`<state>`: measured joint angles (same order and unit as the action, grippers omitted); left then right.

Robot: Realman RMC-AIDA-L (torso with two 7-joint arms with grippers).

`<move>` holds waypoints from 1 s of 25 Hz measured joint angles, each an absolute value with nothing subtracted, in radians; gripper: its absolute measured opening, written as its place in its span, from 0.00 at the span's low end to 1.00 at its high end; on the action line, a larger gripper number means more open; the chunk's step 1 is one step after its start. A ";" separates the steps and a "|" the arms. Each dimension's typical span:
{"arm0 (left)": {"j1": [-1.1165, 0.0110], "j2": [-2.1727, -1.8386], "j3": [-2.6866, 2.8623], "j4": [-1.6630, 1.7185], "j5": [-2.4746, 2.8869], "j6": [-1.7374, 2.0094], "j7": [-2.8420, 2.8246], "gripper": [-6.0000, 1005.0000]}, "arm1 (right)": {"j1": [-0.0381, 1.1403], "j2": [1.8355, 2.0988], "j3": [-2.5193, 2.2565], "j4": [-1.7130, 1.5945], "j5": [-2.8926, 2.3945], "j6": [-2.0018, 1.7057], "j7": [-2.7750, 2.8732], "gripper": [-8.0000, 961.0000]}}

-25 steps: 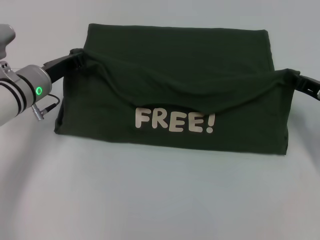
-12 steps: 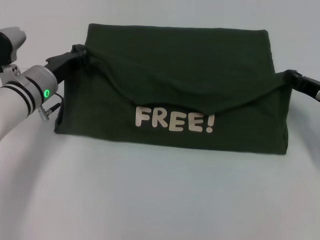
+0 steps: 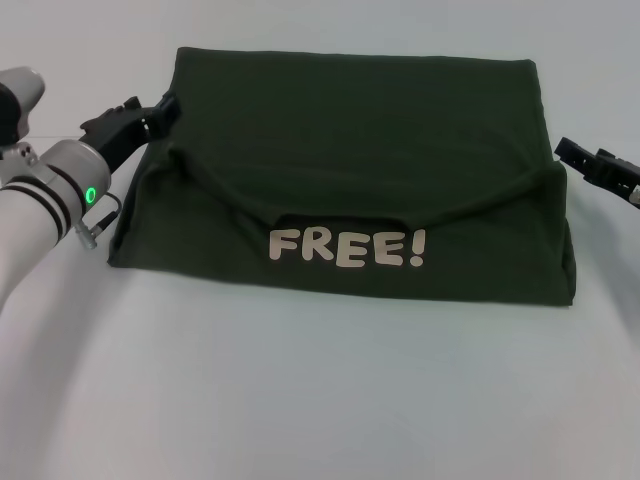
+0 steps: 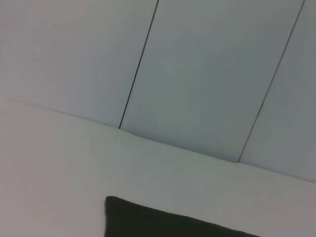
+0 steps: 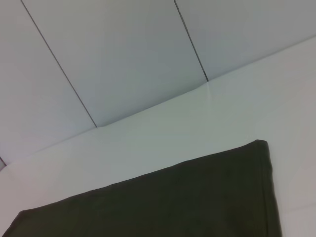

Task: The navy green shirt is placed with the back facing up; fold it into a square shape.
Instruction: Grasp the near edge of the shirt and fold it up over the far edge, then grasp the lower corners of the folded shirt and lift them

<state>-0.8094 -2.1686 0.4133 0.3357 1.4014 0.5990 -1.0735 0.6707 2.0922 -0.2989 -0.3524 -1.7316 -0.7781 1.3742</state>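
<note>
The shirt [image 3: 345,190] lies flat on the white table [image 3: 320,390], folded into a wide dark-green block that fills the far middle of the head view. A folded-over layer covers most of it; that layer's near edge sags in a shallow curve from the left corner to the right corner, and just below the curve the cream word "FREE!" [image 3: 348,247] shows on the layer beneath (so a strip of the front faces up along the near side). The far edge runs straight and the far corners look square; the near right corner bulges slightly. The left tool [image 3: 150,115] sits at the shirt's far left side, its dark tip right at the cloth's edge, with the grey arm and its green light trailing off to the left; whether its fingers are spread or pressed together I cannot tell. The right tool [image 3: 580,155] hangs just off the shirt's right edge, apart from the cloth, and its fingers cannot be read either. The left wrist view shows one dark corner of the shirt [image 4: 148,219] on the table before a panelled wall [image 4: 197,74]; the right wrist view shows a broad stretch of the shirt [image 5: 173,197] with its hemmed corner.
</note>
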 joint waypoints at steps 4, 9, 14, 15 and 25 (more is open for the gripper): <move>-0.772 -2.160 0.431 0.334 1.396 0.612 -1.171 0.52 | 0.638 2.087 -0.299 -0.351 -1.733 -0.839 1.420 0.67; -0.658 -2.096 0.618 0.349 1.419 0.791 -1.509 0.59 | 0.566 2.076 -0.301 -0.357 -1.739 -0.994 1.464 0.88; -0.567 -1.983 0.805 0.352 1.421 0.997 -1.706 0.68 | 0.511 2.063 -0.353 -0.359 -1.740 -1.079 1.506 0.97; -0.553 -1.964 0.818 0.352 1.430 1.024 -1.728 0.72 | 0.504 2.060 -0.367 -0.360 -1.740 -1.087 1.512 0.98; -0.499 -1.941 0.798 0.425 1.624 1.014 -1.735 0.87 | 0.488 2.066 -0.438 -0.360 -1.740 -1.095 1.521 0.98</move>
<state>-0.4994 -1.9414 0.7978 0.4247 1.6243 1.0144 -1.7351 0.4879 2.0661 -0.4383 -0.3598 -1.7396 -1.0953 1.5212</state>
